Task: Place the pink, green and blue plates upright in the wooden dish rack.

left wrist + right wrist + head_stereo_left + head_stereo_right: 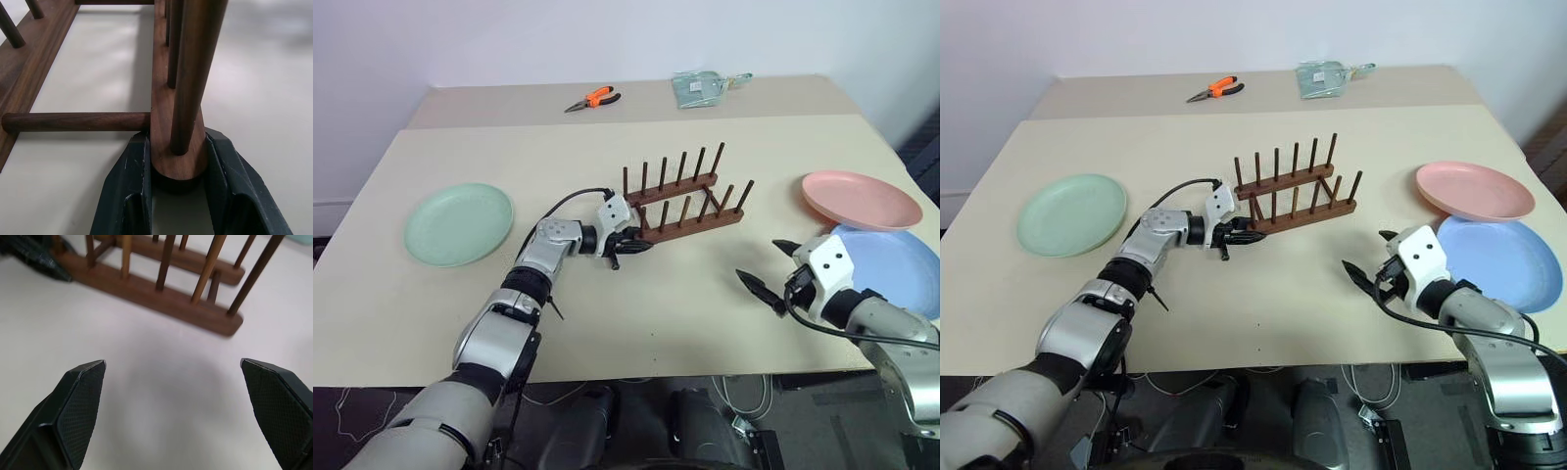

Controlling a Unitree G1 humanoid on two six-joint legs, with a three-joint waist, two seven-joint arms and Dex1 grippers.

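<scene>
Nearest, the right gripper [773, 264] is held with its fingers spread wide and empty over bare table [636, 323], close beside the blue plate [891, 264], on whose far rim the pink plate [860, 199] is rested. Further off, the left gripper [628, 243] is clamped on the near rail end of the wooden dish rack [685, 201], mid-table. The green plate [459, 223] lies flat at far left, so no plate has been racked and all three are judged left.
</scene>
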